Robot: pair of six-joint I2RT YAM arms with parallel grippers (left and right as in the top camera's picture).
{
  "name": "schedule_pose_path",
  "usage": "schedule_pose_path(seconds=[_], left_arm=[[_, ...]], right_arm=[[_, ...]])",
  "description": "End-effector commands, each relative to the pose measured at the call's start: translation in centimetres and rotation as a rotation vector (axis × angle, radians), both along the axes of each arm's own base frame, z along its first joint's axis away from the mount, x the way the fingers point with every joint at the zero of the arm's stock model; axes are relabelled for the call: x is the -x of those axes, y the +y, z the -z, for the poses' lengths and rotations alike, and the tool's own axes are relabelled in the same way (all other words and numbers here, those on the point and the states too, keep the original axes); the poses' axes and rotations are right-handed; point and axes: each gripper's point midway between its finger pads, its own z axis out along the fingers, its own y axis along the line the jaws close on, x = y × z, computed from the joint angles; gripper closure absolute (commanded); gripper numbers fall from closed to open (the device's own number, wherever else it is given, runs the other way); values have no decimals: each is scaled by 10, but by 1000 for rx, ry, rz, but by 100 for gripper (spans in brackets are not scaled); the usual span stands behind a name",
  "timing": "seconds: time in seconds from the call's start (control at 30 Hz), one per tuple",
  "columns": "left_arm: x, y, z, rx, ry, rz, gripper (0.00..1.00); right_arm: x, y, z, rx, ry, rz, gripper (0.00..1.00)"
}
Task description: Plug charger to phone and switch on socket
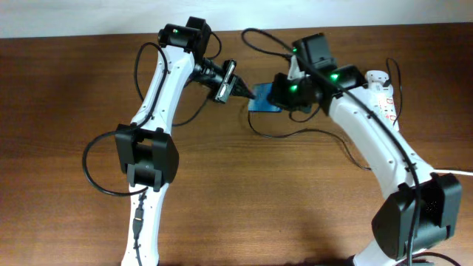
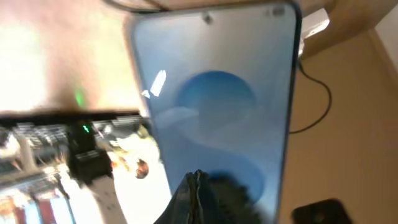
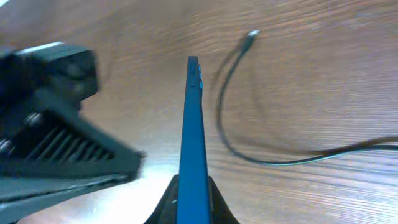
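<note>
The phone point(image 1: 262, 101) is held on edge above the table by my right gripper point(image 1: 284, 94). In the right wrist view the blue phone point(image 3: 193, 124) stands edge-on between my right gripper's fingers point(image 3: 194, 200), which are shut on it. My left gripper point(image 1: 241, 90) is shut, its tips together just short of the phone's blue screen point(image 2: 217, 106), as the left wrist view shows at the fingertips point(image 2: 198, 180). The charger point(image 1: 295, 134) lies loose on the table below the phone. Its connector tip point(image 3: 253, 34) rests free on the wood. The socket point(image 1: 382, 92) lies at the far right.
The socket's white end point(image 2: 314, 23) and the thin cable point(image 2: 318, 106) show beyond the phone in the left wrist view. My left gripper's body point(image 3: 50, 124) fills the left side of the right wrist view. A thick white cord point(image 1: 462, 171) leaves at the right edge.
</note>
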Motion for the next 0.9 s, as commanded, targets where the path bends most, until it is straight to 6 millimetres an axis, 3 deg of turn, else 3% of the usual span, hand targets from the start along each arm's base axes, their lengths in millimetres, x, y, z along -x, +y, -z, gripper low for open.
schedule_pose_path(seconds=[0.0,0.03,0.1,0.2,0.23,0.3,0.37,0.47,0.6,0.63,0.7,0.73,0.8,0.87], left_arm=[[-5,13,12,-30,-419,265,95],[-5,15,14,-19,-527,348,88],[-5,21,21,-17,-702,505,48],[-5,35,33,-96,-758,609,33],[-1,33,30,-41,-824,675,29],[4,35,18,66,-895,705,26],[1,53,-16,189,-992,632,26],[-2,79,-60,144,-1102,589,31],[23,87,-122,63,-1205,582,26],[32,87,-124,64,-1190,581,26],[67,87,-104,139,-1093,591,26],[73,84,-101,184,-1091,570,27],[74,83,-93,292,-1183,475,28],[59,94,-80,349,-1206,347,26]], right_arm=[[-11,-31,-37,-26,-106,7,96],[-11,-41,-48,-49,-131,11,96],[-5,-55,-80,-165,-191,-40,96],[11,-83,-121,-255,-281,-60,96],[30,-103,-143,-233,-325,-28,96],[61,-114,-165,-209,-359,-8,96],[83,-118,-175,-191,-373,-2,96],[89,-117,-170,-195,-341,-3,96],[89,-117,-164,-197,-324,-2,96],[89,-117,-164,-196,-324,-2,96],[89,-117,-162,-197,-323,-2,96],[87,-117,-160,-198,-321,-2,96],[84,-117,-151,-207,-301,0,96],[77,-110,-151,-253,-317,-32,96]])
